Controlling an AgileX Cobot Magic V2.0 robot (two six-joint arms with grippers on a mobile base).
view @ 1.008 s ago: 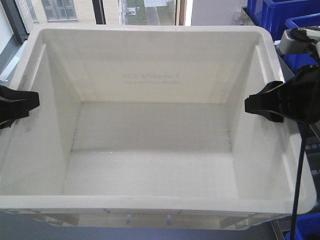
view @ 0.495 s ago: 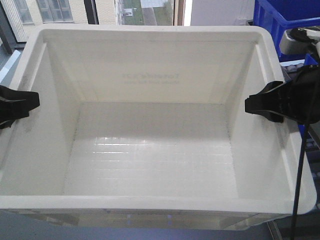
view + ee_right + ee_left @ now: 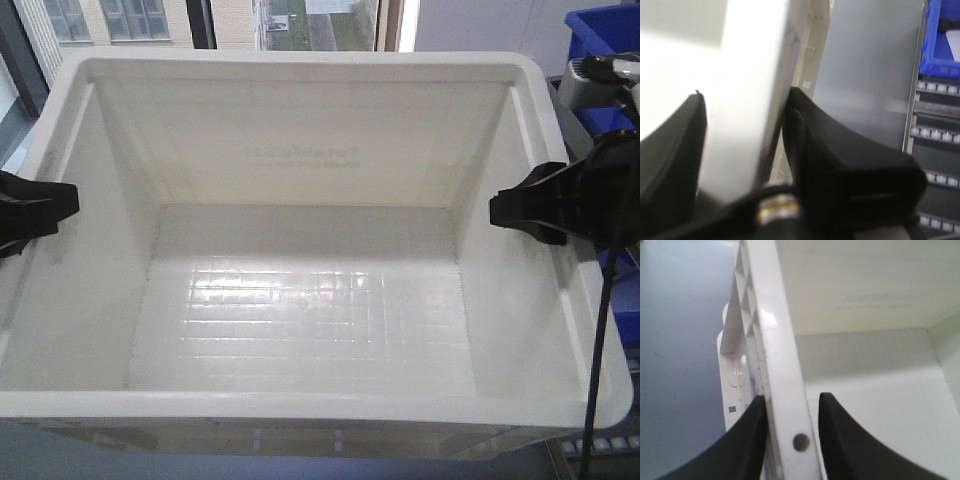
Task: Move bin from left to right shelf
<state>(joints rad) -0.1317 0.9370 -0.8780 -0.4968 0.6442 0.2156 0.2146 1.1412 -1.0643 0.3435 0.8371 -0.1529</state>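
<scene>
The white bin [image 3: 300, 66] fills the front view, empty, with mirrored print showing through its far wall. My left gripper [image 3: 45, 212] clamps the bin's left rim and my right gripper [image 3: 525, 212] clamps the right rim. In the left wrist view the black fingers [image 3: 747, 440] straddle the thick rim [image 3: 775, 340], one outside by the ribs and one inside; the left gripper [image 3: 792, 397] is shut on it. Seen from the right wrist, the right gripper [image 3: 742, 102] holds the bin's side wall [image 3: 750, 60] between its dark fingers [image 3: 805, 130].
Blue totes [image 3: 605, 30] stand at the upper right behind the bin. A shelf with roller rails [image 3: 935, 130] and a blue tote [image 3: 942, 40] lies to the right. Windows [image 3: 250, 22] are behind. A grey surface [image 3: 680, 340] lies left of the bin.
The bin and both grippers keep their place in the view. The background slid: the blue totes moved toward the right edge, and more glare shows on the bin's floor.
</scene>
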